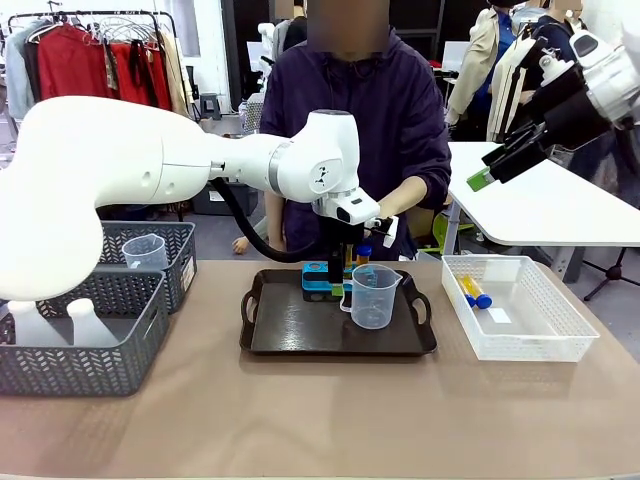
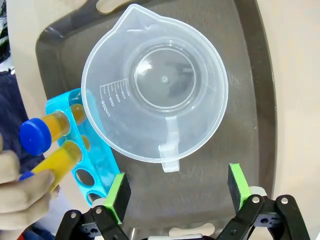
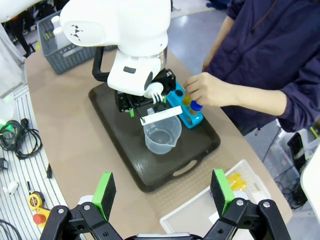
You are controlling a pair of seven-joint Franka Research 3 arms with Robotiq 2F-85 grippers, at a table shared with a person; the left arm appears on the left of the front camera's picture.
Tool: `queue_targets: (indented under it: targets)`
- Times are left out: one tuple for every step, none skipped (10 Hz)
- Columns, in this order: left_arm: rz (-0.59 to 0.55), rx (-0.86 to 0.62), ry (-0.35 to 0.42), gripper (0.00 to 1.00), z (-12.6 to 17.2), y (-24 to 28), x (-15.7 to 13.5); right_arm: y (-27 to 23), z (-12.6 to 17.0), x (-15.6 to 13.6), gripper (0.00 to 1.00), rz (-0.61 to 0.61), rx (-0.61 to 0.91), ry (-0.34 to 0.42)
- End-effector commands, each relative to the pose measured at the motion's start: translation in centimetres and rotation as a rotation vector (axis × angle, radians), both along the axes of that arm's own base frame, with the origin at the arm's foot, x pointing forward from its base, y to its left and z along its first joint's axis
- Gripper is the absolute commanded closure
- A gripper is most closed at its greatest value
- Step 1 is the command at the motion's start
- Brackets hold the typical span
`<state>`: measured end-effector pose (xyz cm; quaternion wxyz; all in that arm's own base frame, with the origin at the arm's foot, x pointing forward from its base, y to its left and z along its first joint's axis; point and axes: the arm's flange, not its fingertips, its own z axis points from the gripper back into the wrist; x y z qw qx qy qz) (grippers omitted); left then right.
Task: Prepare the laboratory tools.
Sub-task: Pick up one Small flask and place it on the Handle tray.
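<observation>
A clear measuring beaker (image 1: pixel 375 297) stands upright on a dark tray (image 1: pixel 300 330). From above, the beaker (image 2: pixel 155 82) is empty, with its handle toward my left gripper (image 2: pixel 178 189). That gripper is open and holds nothing, hovering just short of the handle. Behind the beaker sits a blue tube rack (image 2: pixel 85 150) with an amber blue-capped tube (image 2: pixel 42 132) in it. A person's hand (image 2: pixel 25 195) holds a second tube (image 2: pixel 60 160) at the rack. My right gripper (image 3: pixel 163 190) is open and empty, raised high at the right (image 1: pixel 500 165). Two flasks (image 1: pixel 35 325) stand in a grey basket.
A white lattice basket (image 1: pixel 515 305) at the right holds tubes (image 1: pixel 475 292). Two grey baskets (image 1: pixel 110 350) stand at the left; the rear one holds another beaker (image 1: pixel 145 252). The person stands at the far edge, behind the tray. A white table (image 1: pixel 560 210) is at the back right.
</observation>
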<state>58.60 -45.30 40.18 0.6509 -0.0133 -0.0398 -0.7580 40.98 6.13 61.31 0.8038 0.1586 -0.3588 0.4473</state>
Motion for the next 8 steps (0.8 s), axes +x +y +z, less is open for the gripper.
queue_targets:
  targets:
    - [-0.009, -0.007, -0.002, 0.0, 0.4, -0.1, 0.2, 0.0, 0.0, 0.2, 0.0, 0.014, 0.022, -0.01]
    - [-0.009, -0.007, -0.002, 0.0, 0.4, -0.1, 0.2, 0.0, 0.0, 0.2, 0.0, 0.014, 0.022, -0.01]
    - [0.0, 0.0, 0.0, 0.0, 0.0, 0.0, 0.0, 0.0, 0.0, 0.2, 0.0, 0.014, 0.022, -0.01]
    - [0.039, 0.027, 0.029, 0.0, 1.5, 1.0, -0.9, 0.0, 0.0, 0.2, 0.0, 0.014, 0.022, -0.01]
    - [0.073, 0.046, 0.043, 0.0, 2.8, 2.1, -1.7, 0.0, 0.0, 0.2, 0.0, 0.014, 0.022, -0.01]
    - [0.127, 0.066, 0.043, 0.0, 4.4, 3.4, -2.3, 0.0, 0.0, 0.2, 0.0, 0.014, 0.022, -0.01]
    - [0.171, 0.08, 0.051, 0.0, 6.1, 4.6, -3.2, 0.0, 0.0, 0.2, 0.0, 0.014, 0.022, -0.01]
    - [0.196, 0.085, 0.06, 0.0, 7.6, 5.7, -3.8, 0.0, 0.0, 0.2, 0.0, 0.014, 0.022, -0.01]
